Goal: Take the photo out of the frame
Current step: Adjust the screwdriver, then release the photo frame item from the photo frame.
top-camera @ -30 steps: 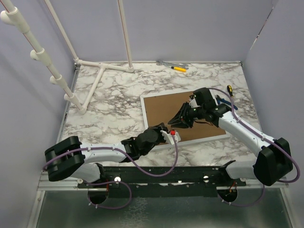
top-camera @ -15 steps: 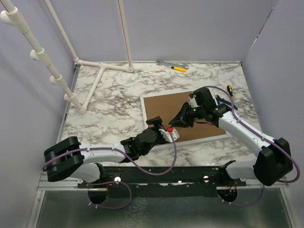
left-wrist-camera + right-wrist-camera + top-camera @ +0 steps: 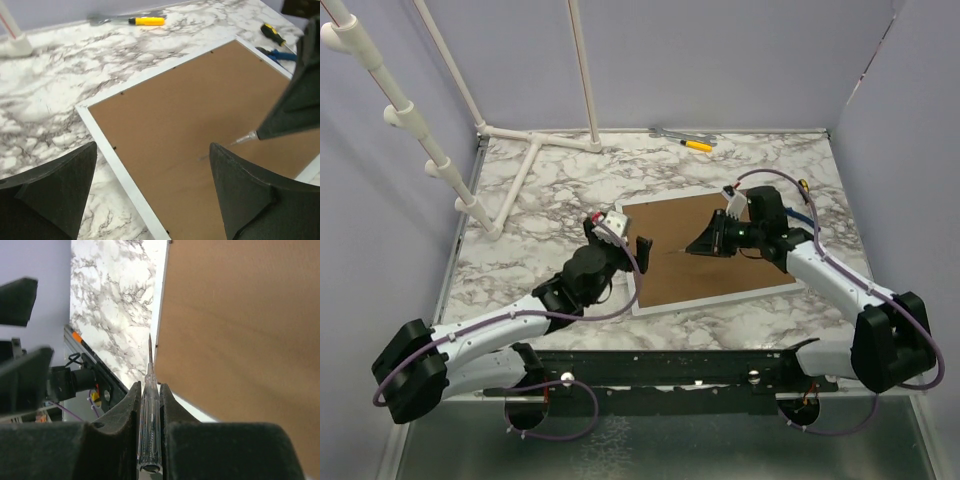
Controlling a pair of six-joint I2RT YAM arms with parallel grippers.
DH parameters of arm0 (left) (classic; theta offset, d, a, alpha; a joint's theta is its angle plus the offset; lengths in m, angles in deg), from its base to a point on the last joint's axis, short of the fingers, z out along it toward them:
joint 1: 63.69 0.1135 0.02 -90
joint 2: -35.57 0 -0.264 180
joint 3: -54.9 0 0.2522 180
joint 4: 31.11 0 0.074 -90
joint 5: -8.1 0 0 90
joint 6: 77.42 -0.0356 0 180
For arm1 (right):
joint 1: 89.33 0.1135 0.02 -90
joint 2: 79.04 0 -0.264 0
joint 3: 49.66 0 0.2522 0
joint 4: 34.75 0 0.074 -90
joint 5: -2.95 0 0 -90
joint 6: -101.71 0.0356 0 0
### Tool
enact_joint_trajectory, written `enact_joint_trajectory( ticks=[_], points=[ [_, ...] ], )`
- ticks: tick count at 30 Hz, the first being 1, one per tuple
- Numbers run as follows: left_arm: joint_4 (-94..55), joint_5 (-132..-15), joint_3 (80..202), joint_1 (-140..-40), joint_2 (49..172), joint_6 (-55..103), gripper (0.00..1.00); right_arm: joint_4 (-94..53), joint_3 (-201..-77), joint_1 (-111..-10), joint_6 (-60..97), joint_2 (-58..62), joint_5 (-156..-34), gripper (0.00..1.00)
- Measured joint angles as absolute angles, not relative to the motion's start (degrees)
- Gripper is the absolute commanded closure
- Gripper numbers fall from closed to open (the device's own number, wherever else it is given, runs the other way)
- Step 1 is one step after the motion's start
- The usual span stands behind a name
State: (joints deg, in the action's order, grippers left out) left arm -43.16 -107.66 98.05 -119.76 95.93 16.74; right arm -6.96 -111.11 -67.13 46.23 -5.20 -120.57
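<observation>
Top external view showed the frame (image 3: 685, 275) lying back-up, photo hidden under it, with the right claw (image 3: 700, 246) pinching a clear screwdriver (image 3: 149, 430) above the brown board (image 3: 200, 115), tip aimed at its left edge, where the spread left claw (image 3: 620, 238) hovered.

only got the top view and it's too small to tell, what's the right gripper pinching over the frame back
observer: the right wrist view shows the right gripper shut on a clear-handled screwdriver, thin tip pointing forward.
operator: is the tip on the board
observer: it looks well above it. In the left wrist view it shows against the brown back of the frame.
operator: left holding anything
observer: no, the left gripper is open, with nothing in it.
</observation>
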Motion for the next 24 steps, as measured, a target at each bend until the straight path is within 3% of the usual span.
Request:
enact_joint_trajectory(
  ticks=[7, 16, 24],
  points=[
    [-30.5, -101.8, 102.7, -109.6, 96.0, 33.5, 0.11, -23.2, -106.4, -68.7, 43.0, -0.7, -131.5, 0.99],
    [-27.2, -87.5, 101.6, -95.1, 99.7, 48.2, 0.11, -38.4, -101.0, -69.1, 42.1, 0.4, -131.3, 0.99],
    [-27.3, -79.5, 100.8, -92.3, 103.8, 51.8, 0.12, -34.5, -108.8, -70.1, 36.7, 6.3, -129.4, 0.99]
  ],
)
